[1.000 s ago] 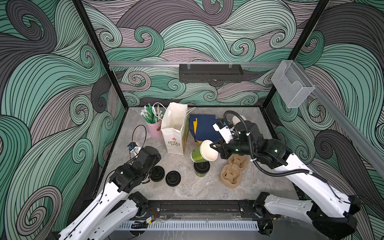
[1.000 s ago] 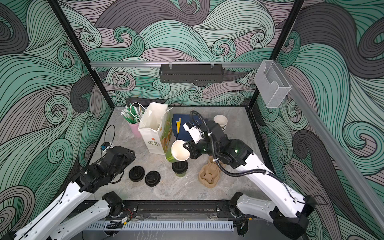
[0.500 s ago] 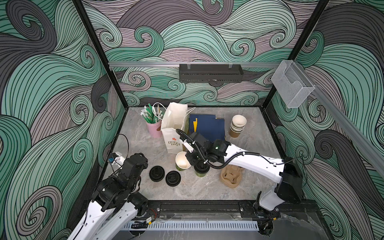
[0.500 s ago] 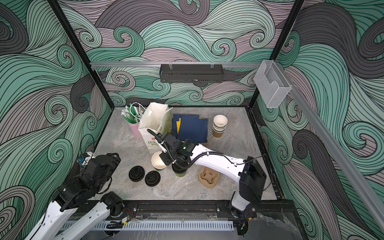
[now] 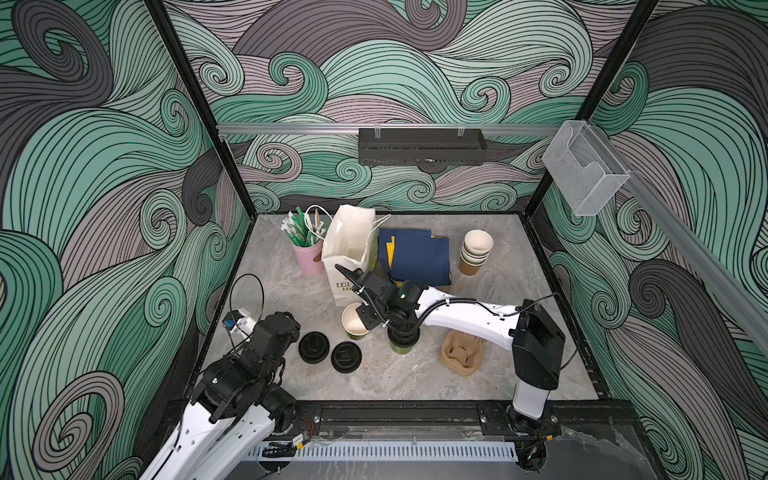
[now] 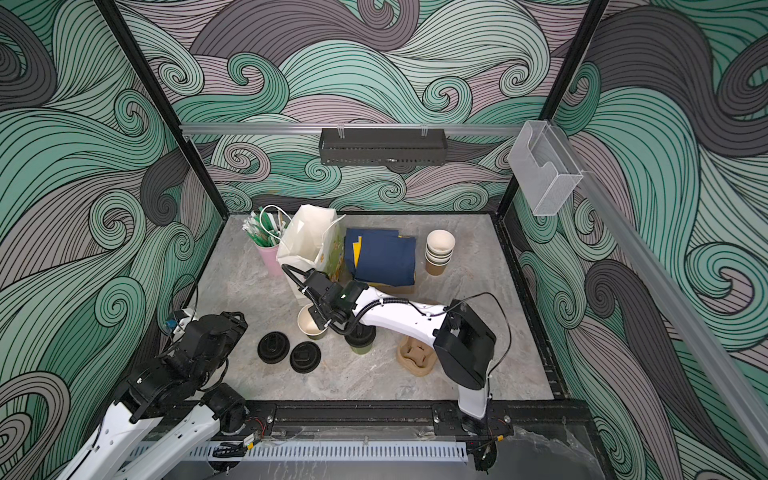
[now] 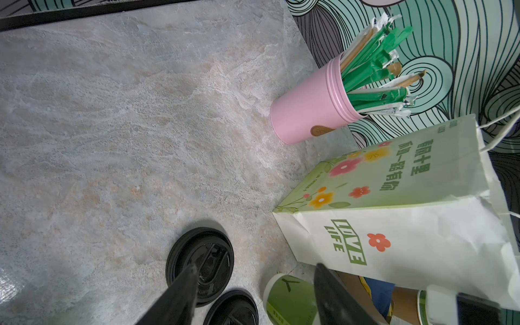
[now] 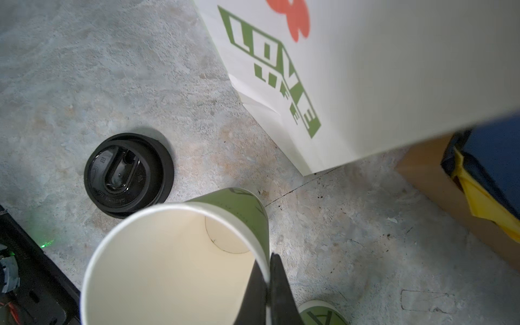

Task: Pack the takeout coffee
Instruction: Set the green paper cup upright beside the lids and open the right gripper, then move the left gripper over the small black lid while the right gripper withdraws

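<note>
Pink cup (image 5: 309, 259) w/ green & white wrapped sticks (image 5: 299, 230) stands centre-left of frame, at back of desk (image 5: 274, 286). Stack of lidless cups (image 5: 475, 253) sits just rt of navy sheets (image 5: 417, 259). Two loose black lids (image 5: 313, 348) lie side by side, lower centre.

Olive-green cup (image 8: 174, 261) lined cream, black lids (image 5: 313, 348), pink tumbler (image 7: 306, 112) — white bag (image 7: 394, 239) lettered green.

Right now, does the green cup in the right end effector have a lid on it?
No, the green cup is open with its white inside bare, and a black lid lies loose beside it.
</note>
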{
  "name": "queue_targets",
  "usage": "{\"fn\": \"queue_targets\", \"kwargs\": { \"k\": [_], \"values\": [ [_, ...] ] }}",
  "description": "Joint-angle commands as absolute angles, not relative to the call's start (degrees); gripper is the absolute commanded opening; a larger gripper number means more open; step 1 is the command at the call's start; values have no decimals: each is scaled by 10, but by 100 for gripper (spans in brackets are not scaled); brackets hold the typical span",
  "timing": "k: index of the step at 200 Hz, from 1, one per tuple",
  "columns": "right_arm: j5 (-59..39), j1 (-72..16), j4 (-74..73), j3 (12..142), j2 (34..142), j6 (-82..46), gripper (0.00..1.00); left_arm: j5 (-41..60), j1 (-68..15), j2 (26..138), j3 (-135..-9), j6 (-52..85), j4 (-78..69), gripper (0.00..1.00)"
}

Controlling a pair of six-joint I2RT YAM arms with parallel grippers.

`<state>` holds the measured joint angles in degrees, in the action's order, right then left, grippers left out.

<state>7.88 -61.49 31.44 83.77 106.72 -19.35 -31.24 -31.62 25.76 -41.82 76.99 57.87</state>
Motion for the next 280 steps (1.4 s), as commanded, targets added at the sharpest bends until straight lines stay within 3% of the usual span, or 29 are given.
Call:
{"fn": "queue_targets", "kwargs": {
  "k": [1,51,88,108,144,182,201,225,280],
  "values": [
    [81,-616,308,857,1076,-215,2,-310,-314,253,-419,760,577,68],
    [100,-616,329,871,1098,-227,7,-314,-314,245,-427,757,600,68],
    [98,-617,342,881,1094,-236,32,-313,-314,256,-436,747,611,68],
    [98,-616,355,889,1076,-242,40,-299,-314,269,-441,732,609,68],
    [90,-617,360,875,978,-245,45,-221,-314,302,-453,665,602,68],
    [135,-616,339,767,820,-264,52,-56,-318,348,-429,667,609,65],
    [176,-615,345,712,754,-282,54,-27,-373,382,-413,703,626,64],
    [202,-602,364,660,700,-310,55,-119,-496,410,-413,745,643,66],
    [225,-577,394,617,635,-337,55,-151,-562,533,-389,722,496,77]
  ]
}}
